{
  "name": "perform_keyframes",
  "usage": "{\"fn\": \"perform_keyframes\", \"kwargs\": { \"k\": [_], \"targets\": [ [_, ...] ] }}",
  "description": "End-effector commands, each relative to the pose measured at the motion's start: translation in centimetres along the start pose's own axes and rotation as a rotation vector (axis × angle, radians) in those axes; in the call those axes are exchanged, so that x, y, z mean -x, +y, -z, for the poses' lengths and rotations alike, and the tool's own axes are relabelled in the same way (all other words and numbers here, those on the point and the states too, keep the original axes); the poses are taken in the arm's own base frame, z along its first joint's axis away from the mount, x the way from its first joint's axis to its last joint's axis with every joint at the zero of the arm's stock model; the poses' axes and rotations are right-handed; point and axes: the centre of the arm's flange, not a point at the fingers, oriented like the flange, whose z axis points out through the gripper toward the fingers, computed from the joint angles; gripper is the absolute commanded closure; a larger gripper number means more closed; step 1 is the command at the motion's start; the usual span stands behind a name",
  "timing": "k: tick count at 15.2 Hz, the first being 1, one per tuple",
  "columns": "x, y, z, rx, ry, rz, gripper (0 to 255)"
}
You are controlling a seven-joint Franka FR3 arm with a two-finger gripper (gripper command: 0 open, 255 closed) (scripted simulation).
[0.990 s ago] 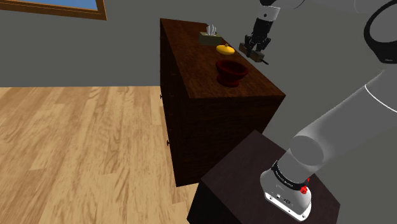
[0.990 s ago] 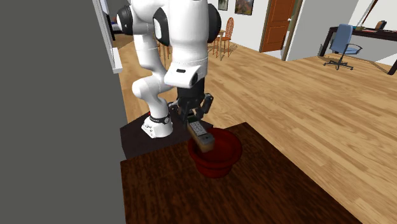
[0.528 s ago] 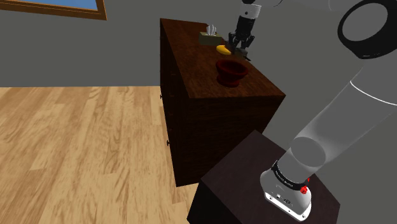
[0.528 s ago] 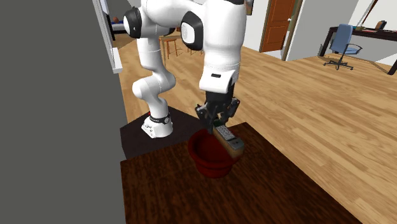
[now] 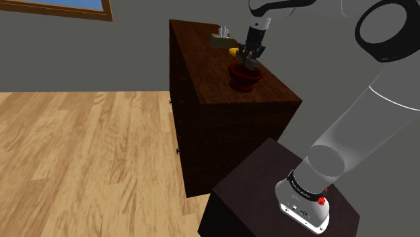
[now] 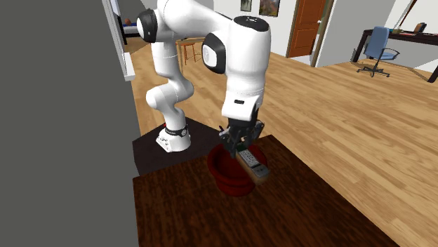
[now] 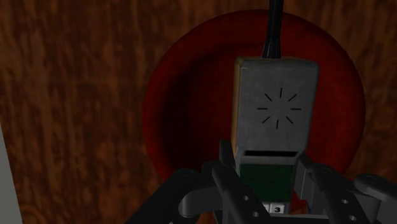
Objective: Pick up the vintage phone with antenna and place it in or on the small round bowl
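Red bowl lies directly beneath the grey phone clasped in the jaws.

Your shoulder view is dim: the dark surface and stand swallow detail, while the floor is evenly lit. The second exterior view is brighter, with flat light in the far room and soft shading on the white arm. In the wrist view the bowl is a murky red and the phone a flat grey.
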Motion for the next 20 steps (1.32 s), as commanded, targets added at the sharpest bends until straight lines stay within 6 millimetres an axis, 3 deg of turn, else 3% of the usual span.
{"fn": "perform_keyframes", "kwargs": {
  "k": [1, 3, 11, 12, 17, 20],
  "targets": [
    [0.1, 0.0, -1.1, 0.000, 0.001, 0.000, 255],
    [0.0, 0.0, -2.1, 0.000, 0.001, 0.000, 255],
    [0.0, 0.0, -2.1, 0.000, 0.001, 0.000, 255],
    [0.0, 0.0, -2.1, 0.000, 0.001, 0.000, 0],
    [0.0, 0.0, -2.1, 0.000, 0.001, 0.000, 0],
    [0.0, 0.0, 1.8, 0.000, 0.001, 0.000, 0]
  ]
}}
